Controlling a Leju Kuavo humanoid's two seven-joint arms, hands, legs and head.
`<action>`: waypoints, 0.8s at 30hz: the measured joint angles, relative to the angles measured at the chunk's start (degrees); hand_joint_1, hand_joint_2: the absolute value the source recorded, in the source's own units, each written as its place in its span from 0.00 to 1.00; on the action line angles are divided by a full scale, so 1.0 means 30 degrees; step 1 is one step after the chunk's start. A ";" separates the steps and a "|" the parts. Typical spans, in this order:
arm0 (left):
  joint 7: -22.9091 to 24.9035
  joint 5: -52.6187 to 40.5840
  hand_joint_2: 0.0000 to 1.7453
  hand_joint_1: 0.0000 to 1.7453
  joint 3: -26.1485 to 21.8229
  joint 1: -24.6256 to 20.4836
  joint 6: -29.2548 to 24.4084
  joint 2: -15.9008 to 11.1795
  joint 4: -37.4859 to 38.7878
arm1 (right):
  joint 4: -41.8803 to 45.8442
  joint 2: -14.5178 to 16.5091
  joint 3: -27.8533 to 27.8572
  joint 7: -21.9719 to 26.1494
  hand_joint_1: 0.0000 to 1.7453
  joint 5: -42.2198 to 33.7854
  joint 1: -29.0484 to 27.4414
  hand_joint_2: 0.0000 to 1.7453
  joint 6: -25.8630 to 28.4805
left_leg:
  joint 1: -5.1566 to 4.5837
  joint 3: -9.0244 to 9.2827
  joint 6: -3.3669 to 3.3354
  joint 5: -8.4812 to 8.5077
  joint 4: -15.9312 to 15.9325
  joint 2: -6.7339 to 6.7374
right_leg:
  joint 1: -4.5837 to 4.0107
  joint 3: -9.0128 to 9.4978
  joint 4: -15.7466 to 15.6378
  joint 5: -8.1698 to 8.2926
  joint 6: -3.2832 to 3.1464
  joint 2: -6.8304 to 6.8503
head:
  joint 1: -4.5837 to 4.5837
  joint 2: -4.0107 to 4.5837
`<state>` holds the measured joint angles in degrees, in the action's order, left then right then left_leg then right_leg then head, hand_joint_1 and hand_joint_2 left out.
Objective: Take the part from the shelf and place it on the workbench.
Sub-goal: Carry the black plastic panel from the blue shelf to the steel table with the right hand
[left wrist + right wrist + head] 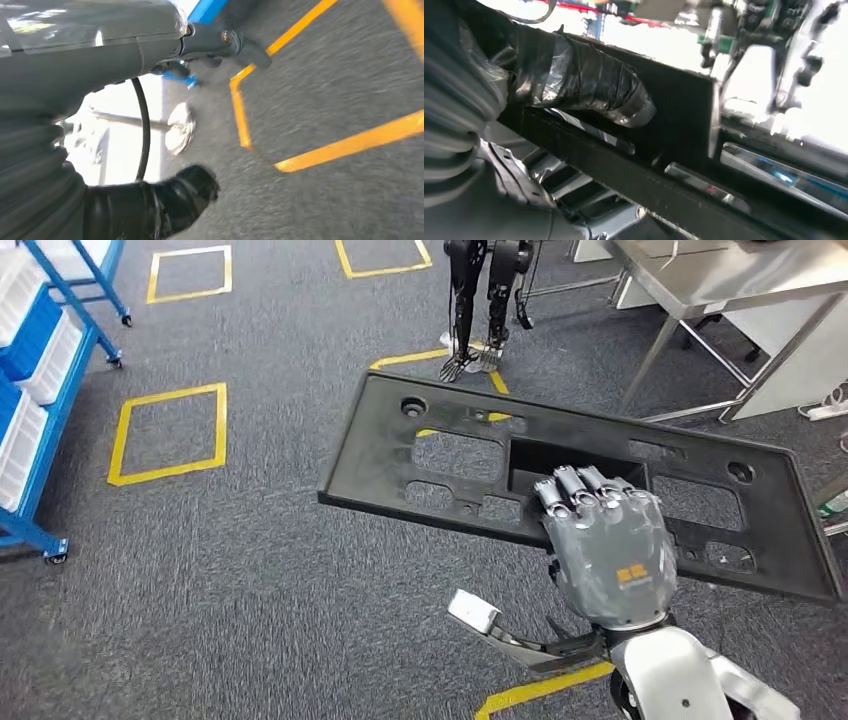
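Note:
The part is a long black plastic panel with several rectangular cut-outs, carried level above the grey carpet in the head view. My right hand lies on its near side and grips it, fingers hooked over the edge of the middle opening. In the right wrist view a tape-wrapped thumb presses against the panel's black wall. My left hand hangs over the carpet, its dark fingers and black-wrapped thumb showing, nothing seen in it. The steel workbench stands at the far right.
A blue shelf with white bins stands at the left edge. Another robot's dark legs stand ahead, beyond the panel. Yellow tape squares mark the carpet. The workbench's slanted steel legs reach down beside the panel's far right end.

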<state>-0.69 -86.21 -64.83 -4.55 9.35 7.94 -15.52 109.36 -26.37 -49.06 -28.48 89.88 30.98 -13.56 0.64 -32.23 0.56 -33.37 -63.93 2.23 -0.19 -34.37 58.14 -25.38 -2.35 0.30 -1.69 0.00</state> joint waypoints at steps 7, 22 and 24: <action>0.0273 -0.0005 1.00 0.00 0.0329 0.0082 0.0196 -0.0107 0.0126 | -0.2535 0.3221 -0.0890 -0.0002 1.00 0.0000 0.2147 1.00 -0.0341 | 0.0149 -0.0992 0.0167 0.1474 0.0004 -0.1272 | 0.0039 -0.0061 0.0424 -0.0220 0.0062 -0.1523 | -0.0005 0.0000; 0.1047 -0.0011 1.00 0.00 0.1826 0.0339 0.0493 -0.0114 0.0248 | -0.5881 0.5969 -0.1190 0.1117 1.00 -0.0007 0.4363 1.00 -0.0246 | -0.0006 -0.0133 -0.0692 0.1847 0.1725 0.0286 | -0.0091 -0.1475 0.3027 -0.0820 0.0423 0.0408 | 0.0044 0.0000; 0.1100 -0.0011 1.00 0.00 0.2145 0.0406 0.0573 -0.0078 0.0268 | -0.6169 0.6071 -0.1192 0.1148 1.00 -0.0007 0.4681 1.00 -0.0128 | -0.0073 -0.0036 -0.0603 0.1755 0.1728 0.0637 | -0.0425 -0.0432 0.0954 -0.0260 0.0030 0.1220 | 0.0038 -0.0002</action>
<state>2.61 -86.25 -58.39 -3.33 11.07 7.71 -14.72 90.86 -8.16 -52.63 -25.04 89.85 45.02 -13.94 0.42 -32.34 -1.25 -28.10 -58.75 4.14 -1.46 -35.66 61.00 -26.16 -2.26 3.96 -1.57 -0.01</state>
